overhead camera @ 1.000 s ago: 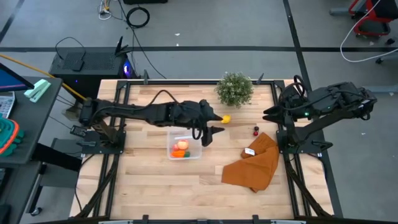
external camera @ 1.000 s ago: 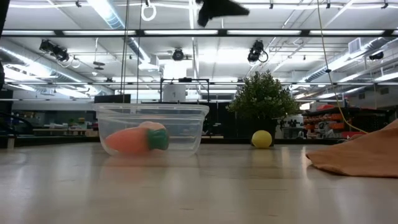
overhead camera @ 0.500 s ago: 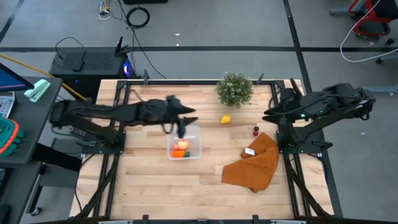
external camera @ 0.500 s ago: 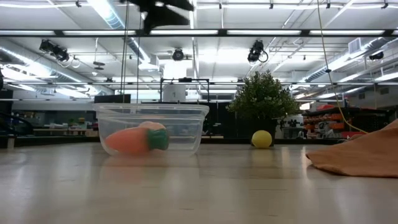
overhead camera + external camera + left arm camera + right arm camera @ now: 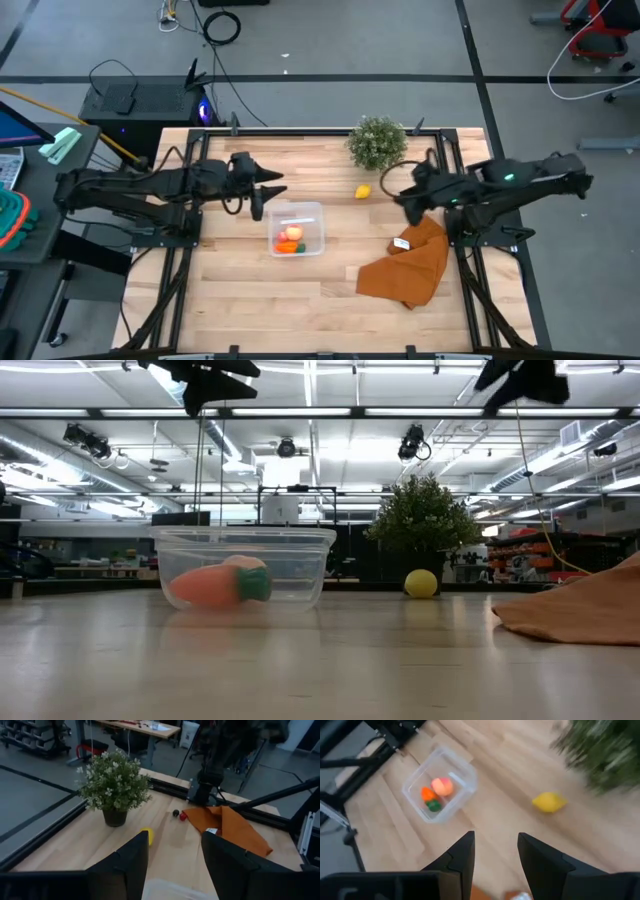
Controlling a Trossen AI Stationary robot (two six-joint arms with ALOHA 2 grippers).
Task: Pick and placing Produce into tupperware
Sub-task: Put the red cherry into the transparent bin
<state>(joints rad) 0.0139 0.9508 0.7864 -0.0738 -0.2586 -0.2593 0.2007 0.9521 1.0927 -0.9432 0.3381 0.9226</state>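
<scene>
Left pincer (image 5: 258, 196) is seen above the bench (image 5: 230, 290), just beside the tupperware's (image 5: 311, 212) left rim, with its fingers (image 5: 132, 862) parted and nothing held between them. Right pincer (image 5: 404, 203) is seen over the bench between the lemon (image 5: 364, 191) and the brown-orange cloth (image 5: 410, 265), its fingers (image 5: 460, 857) likewise parted and empty; in the right wrist view a clear gap is noted between them.

The tupperware is recorded near the middle of the bench, resting flat. Inside it the apple (image 5: 292, 233) and the carrot (image 5: 288, 247) are seen lying together, the carrot's green top visible through the clear wall in the low view (image 5: 254, 582).

The lemon is noted on the bare bench, well apart from the tupperware and near the potted plant (image 5: 377, 143), on the plant's near side. The small red berry piece (image 5: 183, 816) is seen in the left wrist view just beside a small dark piece (image 5: 175, 813), both close to the edge of the cloth. In the high view this spot is covered by the right arm.

A white tag (image 5: 402, 243) is seen on the cloth.
</scene>
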